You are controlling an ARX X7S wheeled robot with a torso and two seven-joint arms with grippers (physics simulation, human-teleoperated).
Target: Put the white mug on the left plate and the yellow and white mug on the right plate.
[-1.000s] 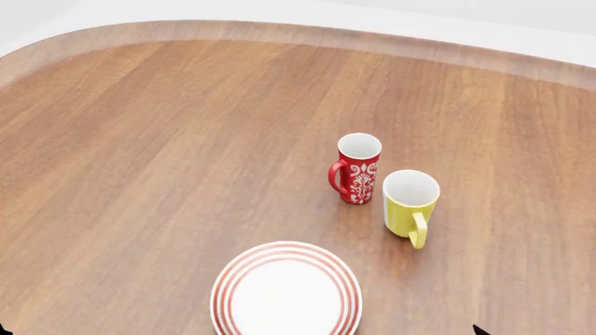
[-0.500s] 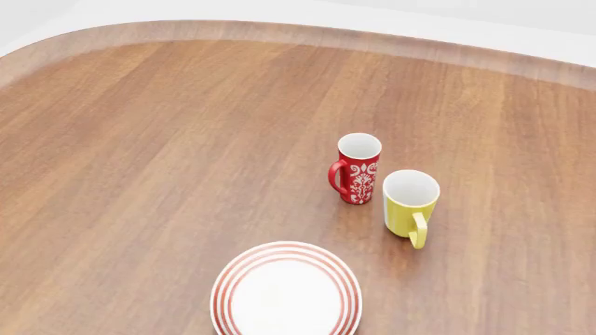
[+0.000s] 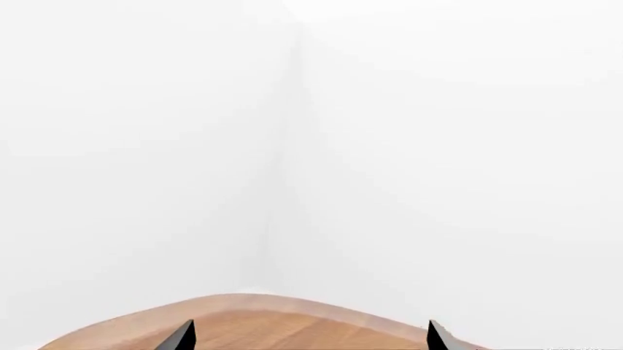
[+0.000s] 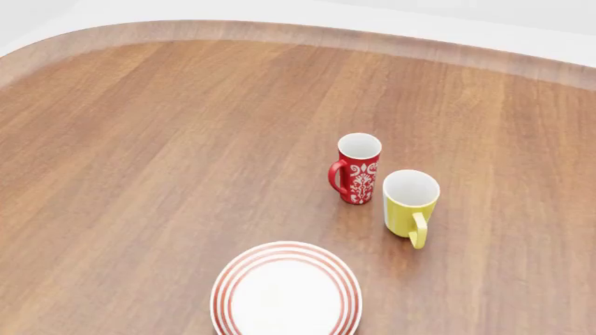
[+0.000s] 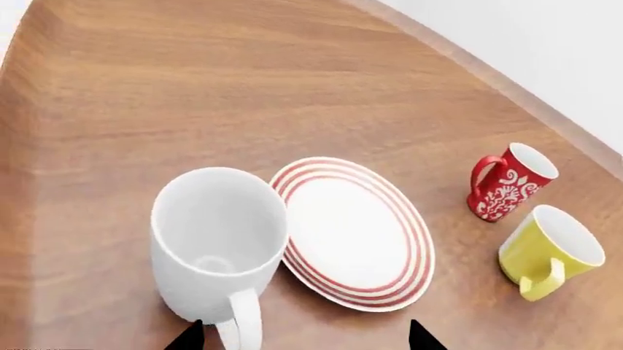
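Observation:
In the right wrist view the white mug point(image 5: 216, 237) stands upright on the wooden table, clear of a red-ringed plate point(image 5: 355, 230). I cannot tell whether this is the left plate or the right plate; the other one is out of view. The yellow and white mug point(image 4: 410, 201) stands upright beyond the plate point(image 4: 286, 289), handle towards me. My right gripper point(image 5: 303, 339) is open just short of the white mug, whose handle point(image 5: 244, 321) points between the fingertips, near one of them. My left gripper point(image 3: 308, 339) is open and empty, facing the table's far edge.
A red mug point(image 4: 359, 167) with a white floral pattern stands close beside the yellow one, also seen as the red mug point(image 5: 508, 182) in the right wrist view. The table's curved far edge point(image 4: 308, 31) meets a white wall. Neither gripper shows in the head view.
Small dark arm tips at the bottom corners of the head view one second ago have dropped out of frame. The mugs and plate have not moved.

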